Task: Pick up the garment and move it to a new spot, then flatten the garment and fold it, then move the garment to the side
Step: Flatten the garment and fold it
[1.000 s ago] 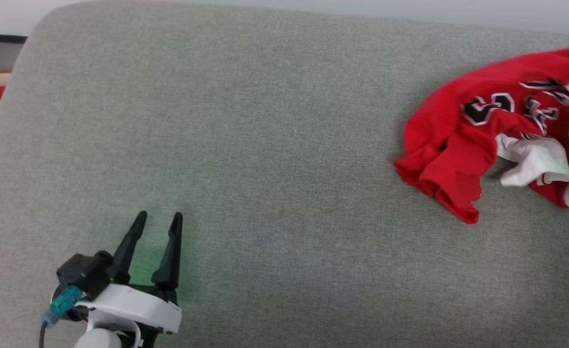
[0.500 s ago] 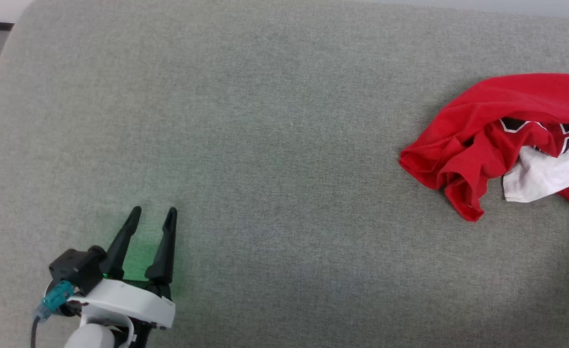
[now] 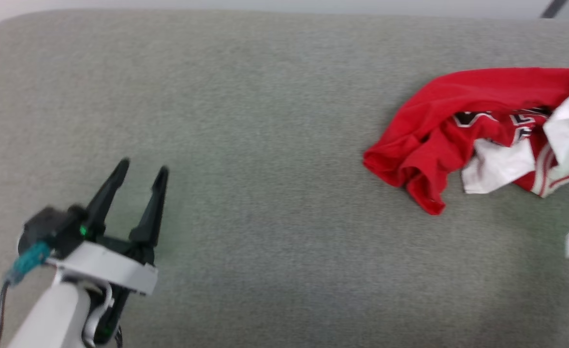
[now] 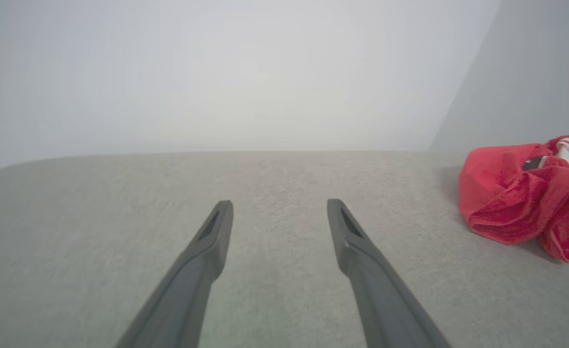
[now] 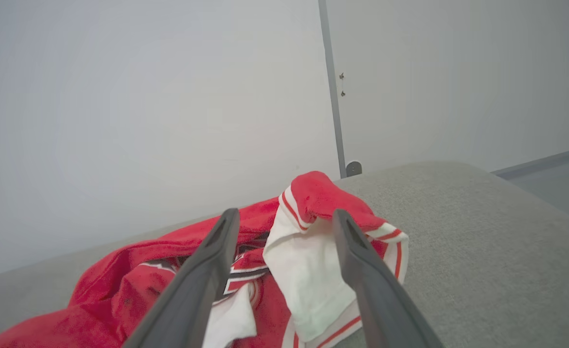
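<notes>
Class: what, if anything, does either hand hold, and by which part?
Nothing: left hand open, empty; right hand open and empty, short of the garment.

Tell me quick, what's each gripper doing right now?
Left gripper: open, holding nothing.
Right gripper: open, clear of the garment, not pinching it.

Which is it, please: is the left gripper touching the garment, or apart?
Apart. The head view shows a wide stretch of bare grey cushion between the left gripper and the crumpled garment.
</notes>
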### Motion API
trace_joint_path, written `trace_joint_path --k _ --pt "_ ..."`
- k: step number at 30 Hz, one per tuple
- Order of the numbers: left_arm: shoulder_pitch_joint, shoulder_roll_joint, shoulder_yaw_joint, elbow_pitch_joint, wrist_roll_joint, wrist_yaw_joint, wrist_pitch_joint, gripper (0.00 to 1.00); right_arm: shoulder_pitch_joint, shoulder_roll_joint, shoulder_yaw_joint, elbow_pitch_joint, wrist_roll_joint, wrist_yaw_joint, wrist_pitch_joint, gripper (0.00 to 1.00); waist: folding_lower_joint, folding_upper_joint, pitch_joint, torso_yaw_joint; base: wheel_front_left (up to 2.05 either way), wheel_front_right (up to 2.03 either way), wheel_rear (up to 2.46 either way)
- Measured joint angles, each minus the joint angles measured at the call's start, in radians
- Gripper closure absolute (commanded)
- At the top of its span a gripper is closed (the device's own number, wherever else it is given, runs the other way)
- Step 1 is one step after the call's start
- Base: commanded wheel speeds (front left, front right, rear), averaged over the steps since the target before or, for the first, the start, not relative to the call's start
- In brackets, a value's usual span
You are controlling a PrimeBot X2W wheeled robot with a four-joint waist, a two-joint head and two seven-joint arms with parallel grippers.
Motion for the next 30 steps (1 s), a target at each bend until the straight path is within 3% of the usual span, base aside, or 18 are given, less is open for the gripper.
trace_joint_path --k 5,11,14,18,22,30 --pt "-0.137 0.14 -0.196 -0.034 -0.036 0.0 0.016 0.0 0.155 0.017 0.172 -0.108 0.036 0.0 -0.033 0.0 -0.0001 0.0 -0.009 -0.048 0.0 0.0 0.0" --pt "-0.437 0.296 -0.554 -0.13 -0.187 -0.002 0.222 0.0 0.273 0.028 0.35 -0.141 0.035 0.0 -0.117 0.0 -0.0001 0.0 -0.008 -0.12 0.0 0.0 0.0" --pt "-0.617 0.328 -0.734 -0.153 -0.277 -0.002 0.366 0.0 0.291 0.029 0.408 -0.134 0.031 0.0 -0.151 0.0 -0.0001 0.0 -0.001 -0.161 0.0 0.0 0.0" --pt "-0.799 0.302 -0.899 -0.125 -0.488 -0.002 0.554 0.0 0.29 0.03 0.455 -0.126 0.052 0.0 -0.178 0.0 0.0 0.0 0.014 -0.219 0.0 0.0 0.0" --pt "-0.949 0.268 -0.979 -0.044 -0.632 -0.002 0.672 0.0 0.284 0.03 0.48 -0.114 0.085 0.0 -0.194 0.0 0.0 0.0 0.033 -0.279 0.0 0.0 0.0" --pt "-1.134 0.177 -1.043 0.132 -0.728 -0.002 0.813 0.0 0.25 0.03 0.547 -0.123 0.133 0.0 -0.2 0.0 0.0 0.0 0.088 -0.377 0.0 0.0 0.0"
